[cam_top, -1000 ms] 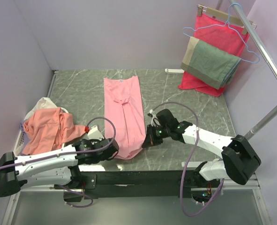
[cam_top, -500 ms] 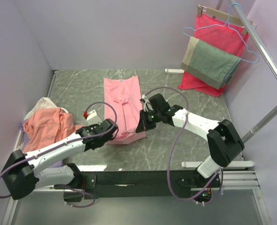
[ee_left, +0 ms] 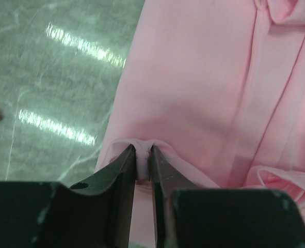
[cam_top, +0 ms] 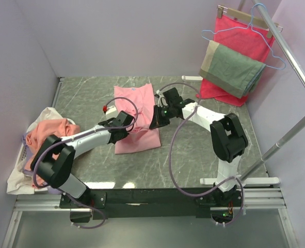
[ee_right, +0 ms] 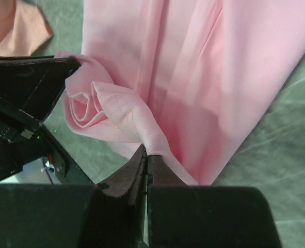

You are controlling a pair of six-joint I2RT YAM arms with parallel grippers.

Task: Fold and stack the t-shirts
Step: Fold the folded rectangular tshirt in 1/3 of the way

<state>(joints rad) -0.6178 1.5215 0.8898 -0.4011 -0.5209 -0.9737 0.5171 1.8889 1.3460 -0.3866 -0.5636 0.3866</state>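
**Gripper positions on the pink t-shirt**

The pink t-shirt [cam_top: 137,139] lies flat at the centre of the green marble table [cam_top: 209,139], with its long axis running from 6 to 12 o'clock.

The left gripper [cam_top: 129,123] sits at the garment's 9 o'clock edge. Its jaws stand slightly apart with a small fold of pink cloth [ee_left: 193,93] between the tips [ee_left: 143,152]. It cannot be told whether that pinch holds.

The right gripper [cam_top: 155,123] sits at the 3 o'clock edge. It is clenched on a layered fold of the same shirt [ee_right: 193,77], and the cloth emerges at its tips [ee_right: 146,154].

A salmon-orange t-shirt [cam_top: 49,137] lies heaped in the white-lined basket at the left, well apart from both grippers.
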